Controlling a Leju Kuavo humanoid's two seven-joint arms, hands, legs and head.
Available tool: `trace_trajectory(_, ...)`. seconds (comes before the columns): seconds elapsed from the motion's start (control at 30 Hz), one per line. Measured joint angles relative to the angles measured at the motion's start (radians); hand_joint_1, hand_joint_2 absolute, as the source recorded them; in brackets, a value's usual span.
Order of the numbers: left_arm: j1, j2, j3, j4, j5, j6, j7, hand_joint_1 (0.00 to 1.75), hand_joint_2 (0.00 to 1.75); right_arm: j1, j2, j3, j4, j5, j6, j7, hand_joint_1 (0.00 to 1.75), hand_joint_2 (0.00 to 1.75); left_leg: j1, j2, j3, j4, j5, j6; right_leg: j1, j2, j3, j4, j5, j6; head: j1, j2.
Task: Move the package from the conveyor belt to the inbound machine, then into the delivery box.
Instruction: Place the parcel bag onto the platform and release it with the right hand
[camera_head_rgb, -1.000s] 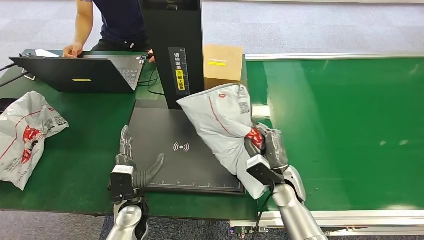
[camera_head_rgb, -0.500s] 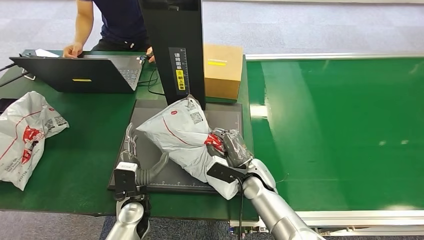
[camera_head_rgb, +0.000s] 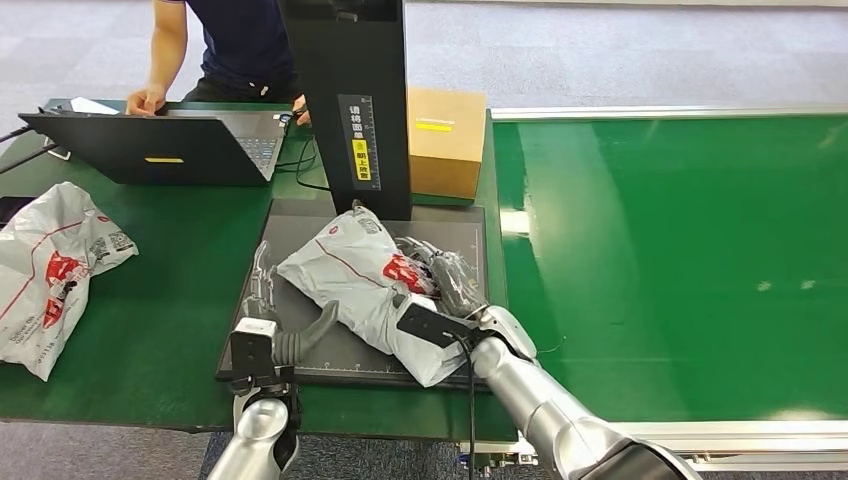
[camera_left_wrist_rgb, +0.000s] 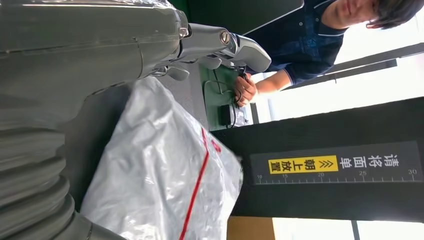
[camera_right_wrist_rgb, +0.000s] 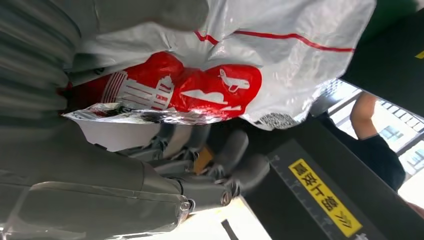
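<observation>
From the head view, the right hand (camera_head_rgb: 440, 280) is open beside the package (camera_head_rgb: 365, 285), a grey plastic mail bag with red print, and the bag lies on the black plate of the inbound machine (camera_head_rgb: 300, 225), just in front of its black column. The left hand (camera_head_rgb: 268, 300) rests on the plate beside the bag, on the side away from the right hand, with its fingers apart and holding nothing; its thumb reaches toward the bag's lower edge. Beyond the right hand there is the green conveyor belt (camera_head_rgb: 680, 250), well apart from the bag. A cardboard box (camera_head_rgb: 445, 140) stands behind the machine, and a second grey bag (camera_head_rgb: 50, 270) lies far beyond the left hand. In the left wrist view, the left hand (camera_left_wrist_rgb: 165, 45) is spread wide, and the package (camera_left_wrist_rgb: 160, 175) lies just beside it. In the right wrist view, the right hand (camera_right_wrist_rgb: 150, 165) is open at the edge of the package (camera_right_wrist_rgb: 225, 65), whose red print faces the camera.
</observation>
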Motion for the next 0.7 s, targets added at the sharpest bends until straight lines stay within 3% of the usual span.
trace_trajectory(0.4,-0.014,0.0,-0.008,0.023,0.007,0.002,0.0,0.0,1.75,0.008,0.01,-0.036,0.028,-0.088,0.026,-0.087,0.0,1.75,0.0,0.0,0.0,0.0,0.0,0.0,0.0,0.0,0.0,0.0,0.0,0.0,0.0,0.0)
trace_trajectory(0.7,-0.005,0.009,-0.015,0.026,0.018,0.028,0.0,0.0,1.75,0.092,0.012,-0.026,-0.151,-0.205,0.039,-0.089,0.0,1.75,0.0,0.0,0.0,0.0,0.0,0.0,0.0,0.0,-0.001,0.0,0.0,0.0,0.0,0.0)
